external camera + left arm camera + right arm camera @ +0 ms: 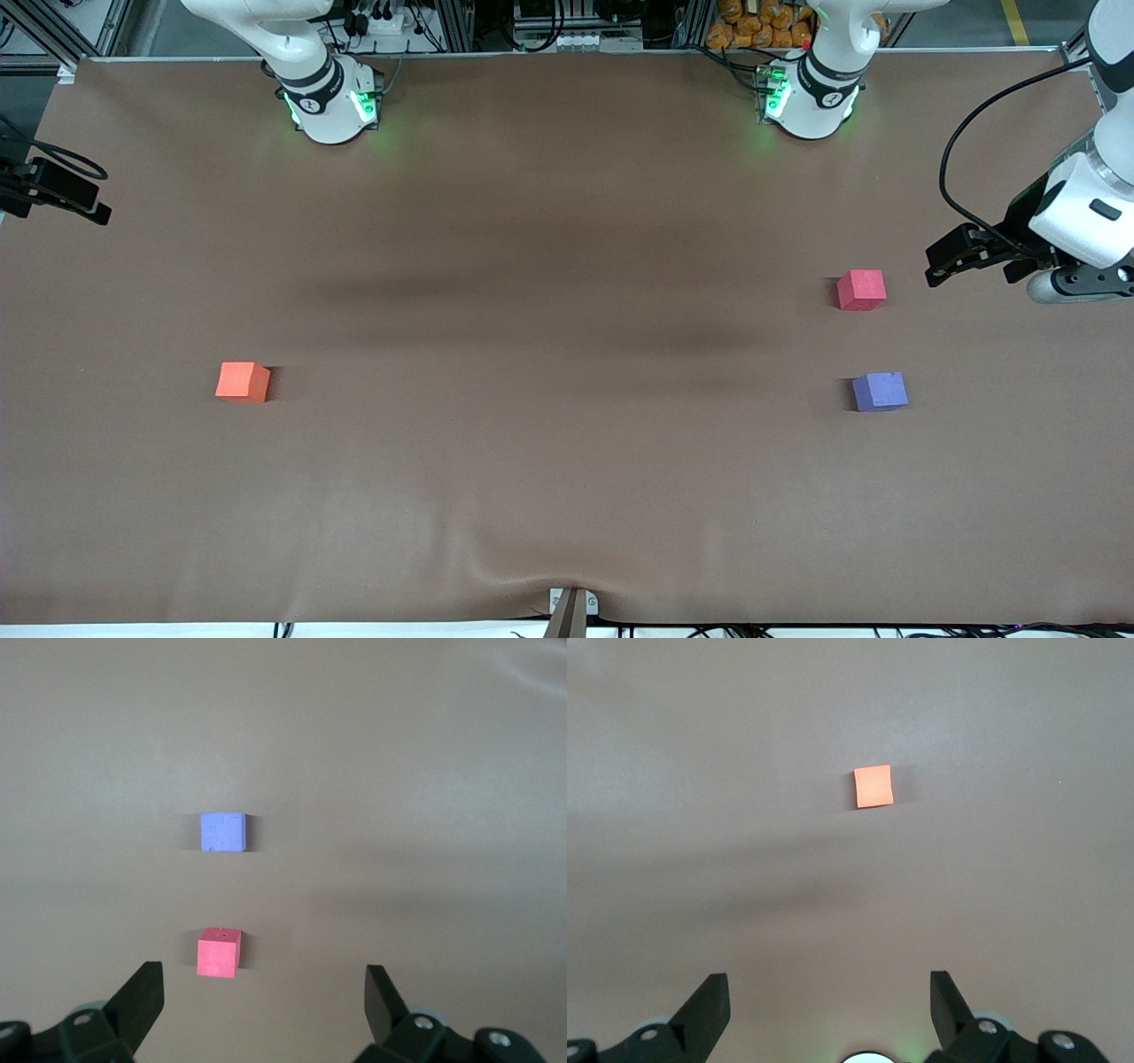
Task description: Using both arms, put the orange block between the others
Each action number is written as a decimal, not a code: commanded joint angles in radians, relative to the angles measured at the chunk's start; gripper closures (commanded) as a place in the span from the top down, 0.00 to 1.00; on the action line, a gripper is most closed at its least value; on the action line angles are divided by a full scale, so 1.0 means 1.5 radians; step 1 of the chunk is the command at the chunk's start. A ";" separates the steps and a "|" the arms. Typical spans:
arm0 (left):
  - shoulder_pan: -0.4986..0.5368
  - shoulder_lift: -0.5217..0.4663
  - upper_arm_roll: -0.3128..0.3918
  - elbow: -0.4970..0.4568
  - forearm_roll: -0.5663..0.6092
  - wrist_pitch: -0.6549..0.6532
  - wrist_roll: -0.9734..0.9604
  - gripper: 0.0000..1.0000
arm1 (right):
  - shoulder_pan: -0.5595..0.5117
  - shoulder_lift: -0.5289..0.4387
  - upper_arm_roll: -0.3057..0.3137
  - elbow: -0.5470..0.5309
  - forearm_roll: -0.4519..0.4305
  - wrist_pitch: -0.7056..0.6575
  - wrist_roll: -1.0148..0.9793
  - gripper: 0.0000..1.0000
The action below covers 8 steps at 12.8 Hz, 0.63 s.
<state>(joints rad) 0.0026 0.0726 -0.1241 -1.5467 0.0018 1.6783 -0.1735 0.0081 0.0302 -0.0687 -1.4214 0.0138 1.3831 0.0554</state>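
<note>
Up at the table's ends, left gripper (941,266) and right gripper (829,1001) hover spread wide, empty, orange block (242,381) untouched.

A high front camera faces the robots across the table (567,496); both wrist cameras look down from well above, the left sharing its pinkish-red cube (218,952) and purple cube (223,832).

brown table cover (567,266): matte, spans the whole work surface; soft darker shadow bands across its middle. a shallow wrinkle (523,567) sits at the edge nearest the front camera, about midway between the two ends. small grey bracket (573,607) at that same edge, just beside the wrinkle. past the edge farthest from the camera: pile of orange items (753,25), white power strip (383,21), aluminium frame (53,40), yellow floor line (1015,19).
</note>
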 commanded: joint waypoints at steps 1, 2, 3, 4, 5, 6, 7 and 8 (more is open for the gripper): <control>0.003 0.002 -0.001 0.003 -0.010 0.000 0.014 1.00 | -0.003 0.010 0.001 0.022 -0.001 -0.013 0.011 1.00; 0.004 0.002 0.000 0.003 -0.010 -0.001 0.015 1.00 | -0.004 0.010 0.001 0.022 -0.001 -0.013 0.011 1.00; 0.004 0.003 -0.001 0.003 -0.010 0.000 0.016 1.00 | -0.004 0.010 0.001 0.022 -0.001 -0.013 0.011 1.00; 0.004 0.006 -0.001 0.003 -0.010 0.000 0.016 1.00 | -0.004 0.010 0.001 0.022 -0.001 -0.013 0.011 1.00; 0.004 0.006 0.000 0.003 -0.011 0.000 0.017 1.00 | -0.004 0.010 0.001 0.022 -0.001 -0.013 0.011 1.00; 0.004 0.007 0.000 0.003 -0.011 -0.001 0.017 1.00 | -0.004 0.010 0.000 0.022 -0.001 -0.013 0.011 1.00; 0.004 0.007 0.000 0.003 -0.011 -0.001 0.020 1.00 | -0.005 0.010 0.000 0.022 -0.001 -0.013 0.011 1.00; 0.004 0.006 0.000 0.002 -0.010 0.000 0.020 1.00 | -0.005 0.010 0.000 0.022 -0.001 -0.013 0.011 1.00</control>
<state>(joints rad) 0.0026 0.0826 -0.1241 -1.5469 0.0018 1.6783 -0.1732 0.0081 0.0302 -0.0735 -1.4213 0.0138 1.3831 0.0564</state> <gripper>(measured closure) 0.000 0.000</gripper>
